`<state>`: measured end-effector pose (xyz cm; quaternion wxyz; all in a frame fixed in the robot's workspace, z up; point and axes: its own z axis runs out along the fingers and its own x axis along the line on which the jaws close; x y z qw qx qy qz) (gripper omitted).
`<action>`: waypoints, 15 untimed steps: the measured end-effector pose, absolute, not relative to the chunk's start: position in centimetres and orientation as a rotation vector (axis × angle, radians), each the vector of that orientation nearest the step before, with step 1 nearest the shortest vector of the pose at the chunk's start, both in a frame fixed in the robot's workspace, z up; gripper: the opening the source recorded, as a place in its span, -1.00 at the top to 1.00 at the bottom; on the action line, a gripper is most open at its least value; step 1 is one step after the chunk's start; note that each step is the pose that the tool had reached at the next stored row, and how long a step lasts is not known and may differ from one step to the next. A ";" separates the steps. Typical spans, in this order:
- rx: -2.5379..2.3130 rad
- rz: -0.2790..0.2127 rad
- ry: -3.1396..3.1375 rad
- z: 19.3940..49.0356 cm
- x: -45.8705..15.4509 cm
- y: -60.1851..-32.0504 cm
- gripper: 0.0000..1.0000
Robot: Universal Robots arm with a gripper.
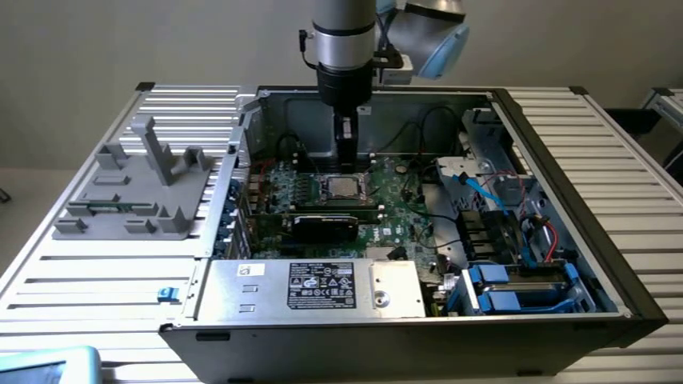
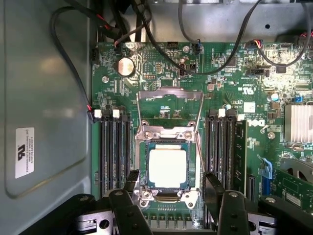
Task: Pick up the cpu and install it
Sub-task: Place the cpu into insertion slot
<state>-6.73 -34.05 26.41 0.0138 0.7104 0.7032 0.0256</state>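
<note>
Closest to the lens in the wrist view: black fingers point(image 2: 213, 188) of the hand point(image 2: 171, 181), spread wide apart and gripping nothing. Straddle the chip point(image 2: 167, 168) on two sides, seemingly without touching it. Lies flat and square in its socket on the green board point(image 2: 215, 93), silver top up. Shows too at the centre of the exterior view, just under the hand point(image 1: 344, 152), hanging straight down into the open computer case point(image 1: 565, 180). Leaves the metal retaining frame point(image 2: 169, 100) hinged up beside the socket, not yet closed over the chip. Reads as the placing step: chip seated and free of the hand, clamping not done. Calls, for any further move, for a straight vertical path clear of the raised frame and its thin lever point(image 2: 199, 149), with no sideways nudge on the unclamped chip. Off at the exterior view's left, close beside the case: grey plastic holder point(image 1: 139, 188) on the slatted table point(image 1: 629, 208).
</note>
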 end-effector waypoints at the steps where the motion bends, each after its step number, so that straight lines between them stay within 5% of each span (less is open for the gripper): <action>1: 2.212 0.080 2.190 26.8 -6.6 -34.1 -0.27; 15: 2.213 0.080 2.191 27.9 -6.1 -34.2 -0.27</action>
